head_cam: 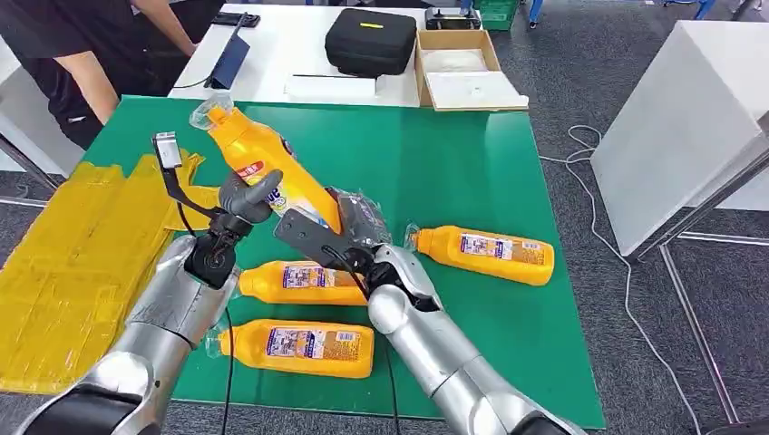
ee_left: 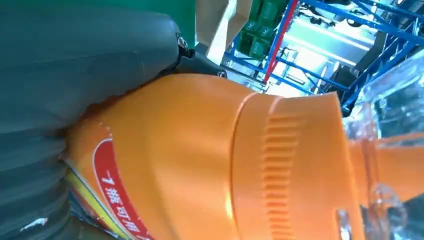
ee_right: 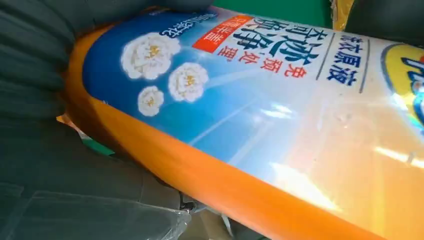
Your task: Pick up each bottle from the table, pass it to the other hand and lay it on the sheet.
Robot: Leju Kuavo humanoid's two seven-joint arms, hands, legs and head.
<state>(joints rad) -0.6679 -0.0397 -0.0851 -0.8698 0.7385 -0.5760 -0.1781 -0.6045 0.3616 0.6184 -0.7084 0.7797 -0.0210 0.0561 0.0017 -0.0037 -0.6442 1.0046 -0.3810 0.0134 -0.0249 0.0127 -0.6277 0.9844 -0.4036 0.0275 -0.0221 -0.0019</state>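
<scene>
An orange detergent bottle with a clear plastic cap is held tilted above the green table, cap end pointing to the far left. My left hand grips it near the neck, and its thumb lies against the bottle's shoulder. My right hand holds the base end, and its grey cover presses against the labelled body. Three more orange bottles lie flat on the table: one under the hands, one near the front edge, one to the right. The yellow sheet lies at the left.
A person stands at the back left. Behind the green table, a white table carries a black case, a cardboard box and a tablet. Another white table stands at the right, with cables on the floor.
</scene>
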